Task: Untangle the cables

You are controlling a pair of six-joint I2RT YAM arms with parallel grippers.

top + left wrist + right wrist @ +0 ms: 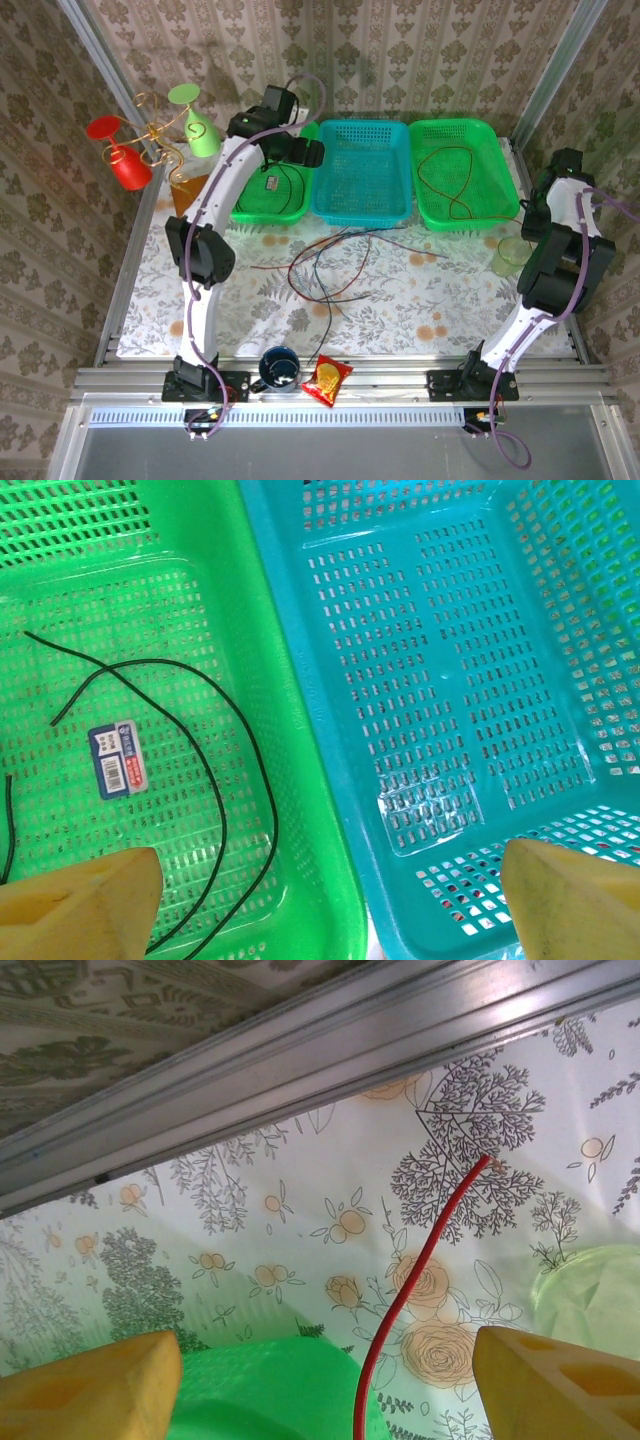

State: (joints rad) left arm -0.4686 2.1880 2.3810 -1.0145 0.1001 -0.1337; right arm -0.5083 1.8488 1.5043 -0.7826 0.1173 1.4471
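Floral table [430,300], three baskets [362,215] (green, teal, green), tangled cables [316,262], pale cup [508,257]

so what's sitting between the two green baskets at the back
The teal basket sits between the left green basket and the right green basket, and it is empty, as the top external view shows.

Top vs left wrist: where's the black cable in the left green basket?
Top external: black cable in the left green basket, beside the left arm.
Left wrist: the cable loops over that basket's floor, left half, near a label.
Shared landmark: teal basket, adjoining its right side.
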